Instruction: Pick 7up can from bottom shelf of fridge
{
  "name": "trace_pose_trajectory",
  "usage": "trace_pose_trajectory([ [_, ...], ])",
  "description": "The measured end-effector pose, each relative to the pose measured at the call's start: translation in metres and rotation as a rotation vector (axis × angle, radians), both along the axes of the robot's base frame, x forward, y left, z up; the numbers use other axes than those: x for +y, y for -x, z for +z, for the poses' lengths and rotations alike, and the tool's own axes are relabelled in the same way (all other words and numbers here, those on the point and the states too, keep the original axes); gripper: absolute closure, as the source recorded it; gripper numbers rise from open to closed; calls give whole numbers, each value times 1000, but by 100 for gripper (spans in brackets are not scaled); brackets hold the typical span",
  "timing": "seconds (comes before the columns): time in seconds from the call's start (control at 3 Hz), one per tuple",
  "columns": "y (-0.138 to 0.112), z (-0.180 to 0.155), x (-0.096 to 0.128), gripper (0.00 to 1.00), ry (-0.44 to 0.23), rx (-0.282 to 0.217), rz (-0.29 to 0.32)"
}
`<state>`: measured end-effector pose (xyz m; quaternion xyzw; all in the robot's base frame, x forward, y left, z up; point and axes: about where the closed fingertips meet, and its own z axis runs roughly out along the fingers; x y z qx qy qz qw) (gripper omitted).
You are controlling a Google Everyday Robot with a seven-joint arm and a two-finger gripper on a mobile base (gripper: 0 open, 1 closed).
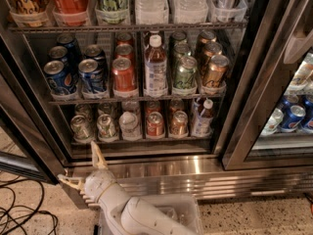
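Just below 7up can (105,126), gripper (77,160) splayed, Coca-Cola bottle (72,1)

The bottom shelf (142,142) fronts four cans (155,125) and two bottles (202,119); two fingers (98,155) spread just below.

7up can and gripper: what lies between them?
In the camera view, only the thin front rail of the bottom shelf lies between the gripper, low before the fridge, and the 7up can.

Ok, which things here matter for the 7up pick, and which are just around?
Job: 7up can, bottom shelf, fridge, gripper open below the shelf's left end.
Bystanders: Pepsi cans, red can, bottle, floor cables.
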<state>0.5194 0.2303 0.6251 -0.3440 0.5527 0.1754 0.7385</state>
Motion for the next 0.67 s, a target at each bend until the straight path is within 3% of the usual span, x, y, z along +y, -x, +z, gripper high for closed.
trace_pose_trajectory([
  [0.33,-5,-11,11,41,-24,-23,-72],
  [0.67,-7,-21,20,51,-63,-24,-136],
])
